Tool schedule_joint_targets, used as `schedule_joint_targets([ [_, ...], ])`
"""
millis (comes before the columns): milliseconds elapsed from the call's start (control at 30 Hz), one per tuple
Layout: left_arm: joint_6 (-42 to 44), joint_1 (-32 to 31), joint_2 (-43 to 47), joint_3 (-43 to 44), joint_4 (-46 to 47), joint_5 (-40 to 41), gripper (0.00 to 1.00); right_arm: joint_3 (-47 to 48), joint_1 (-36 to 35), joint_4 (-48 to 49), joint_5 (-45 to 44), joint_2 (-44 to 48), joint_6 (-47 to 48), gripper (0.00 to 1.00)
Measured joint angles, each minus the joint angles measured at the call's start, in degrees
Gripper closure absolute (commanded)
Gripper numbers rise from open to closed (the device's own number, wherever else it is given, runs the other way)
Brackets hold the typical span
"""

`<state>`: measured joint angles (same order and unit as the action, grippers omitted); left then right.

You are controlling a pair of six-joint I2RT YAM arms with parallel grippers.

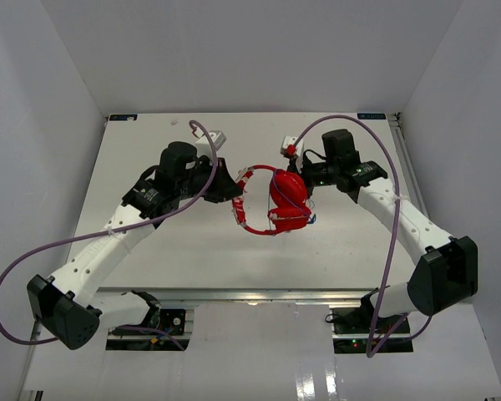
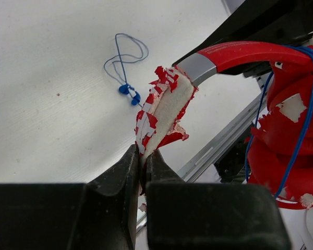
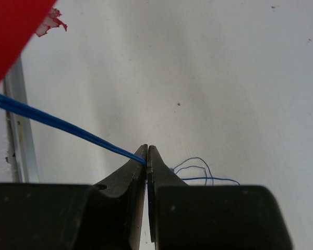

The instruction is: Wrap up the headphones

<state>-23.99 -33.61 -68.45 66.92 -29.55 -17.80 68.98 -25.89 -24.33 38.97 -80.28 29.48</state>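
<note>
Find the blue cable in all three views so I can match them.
Top external: the blue cable crosses the red cups, just right of centre.
Left wrist: it runs down over the cup at the right edge; its loose end lies looped on the table, upper left of centre.
Right wrist: a taut strand runs from the left edge into the closed jaws at bottom centre.
Shared landmark: the red headphones.

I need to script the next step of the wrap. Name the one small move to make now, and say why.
Probably the right gripper should carry the blue cable another turn round the cups. It is shut on the cable, which runs taut toward them; the left gripper is shut on the headband, and slack lies on the table.
</note>
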Motion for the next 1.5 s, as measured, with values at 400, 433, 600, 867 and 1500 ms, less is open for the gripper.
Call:
schedule_joint_targets([
  [400,-5.38,0.0,0.06,9.8,-0.36,-1.71,1.0,-4.31,-0.08,13.84,16.48,-4.16,-17.0,0.78],
  [433,-5.77,0.0,0.02,10.98,-0.6,-1.55,1.0,-5.18,-0.28,16.14,17.4,-4.29,-18.94,0.77],
  [600,-7.67,0.0,-1.23,19.19,-3.45,0.31,1.0,-8.8,-2.14,26.61,20.11,-6.1,-26.66,0.75],
  [867,-10.25,0.0,-3.33,33.06,-9.21,4.97,1.0,-14.52,-4.17,39.92,24.32,-8.29,-33.1,0.75],
  [1500,-7.8,-0.21,-6.44,46.83,-20.79,45.6,1.0,-21.99,-6.32,32.03,21.42,6.52,-21.91,0.92],
])
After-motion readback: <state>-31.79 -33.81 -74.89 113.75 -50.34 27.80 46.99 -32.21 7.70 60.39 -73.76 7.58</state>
